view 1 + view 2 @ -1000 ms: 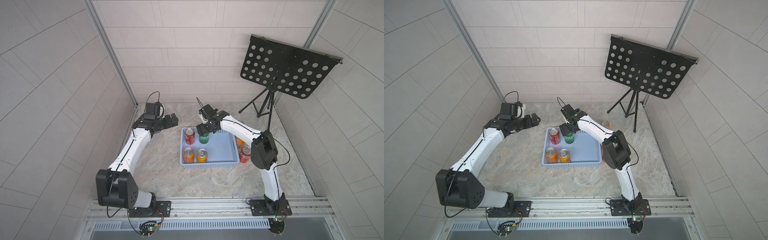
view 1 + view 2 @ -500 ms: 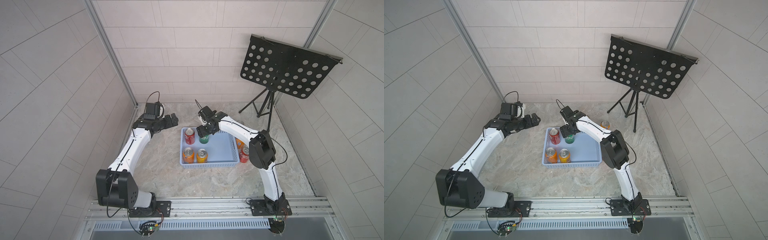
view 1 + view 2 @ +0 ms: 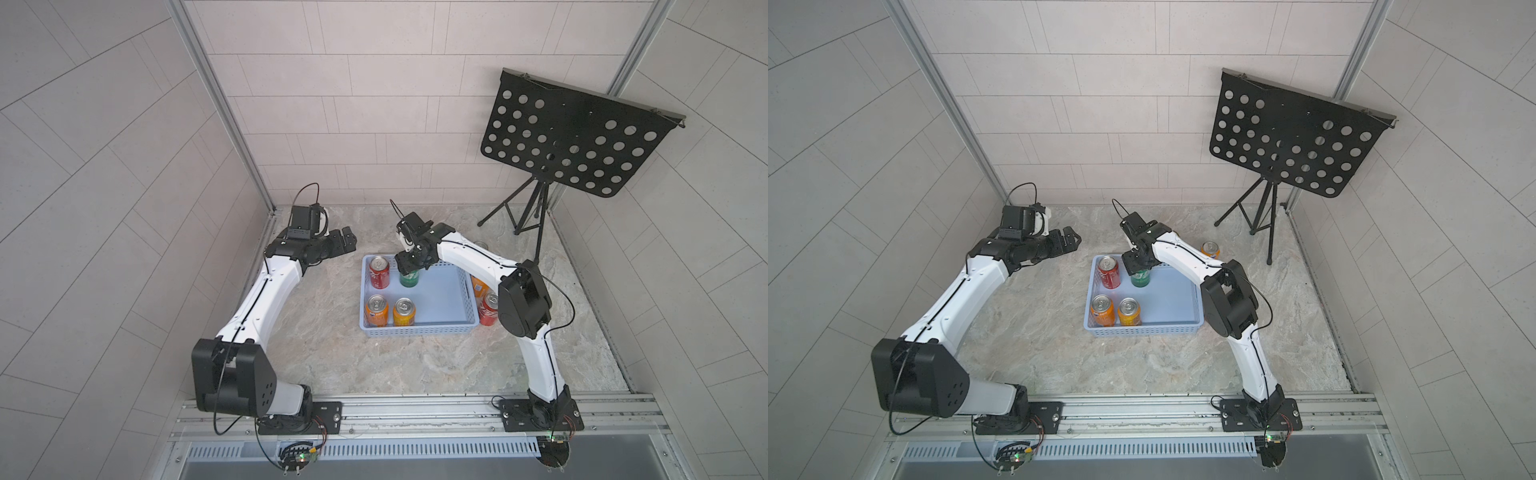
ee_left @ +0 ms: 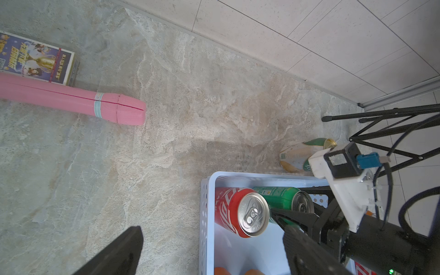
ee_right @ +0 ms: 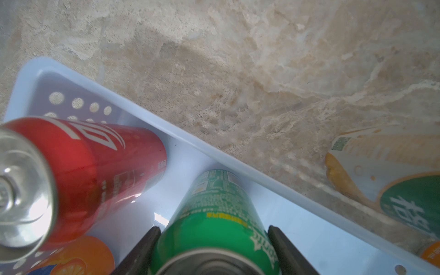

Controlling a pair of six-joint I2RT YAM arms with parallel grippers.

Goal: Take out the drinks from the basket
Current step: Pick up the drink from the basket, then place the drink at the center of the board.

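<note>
Left gripper (image 3: 348,242) open, empty, off the basket's (image 3: 415,331) far-left corner. Red can (image 3: 379,272) stands in that corner. Green can (image 3: 409,281) is just beside it, upright — right gripper (image 3: 409,269) clamped on its sides from above. Judged: lift straight up.

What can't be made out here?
Both top views: the right gripper covers the top of the green can.
A top view: the right arm hides part of the red can outside the basket.
Left wrist view: the frame edge cuts off the pink roll.
Right wrist view: the orange can is blurred and cropped.
</note>
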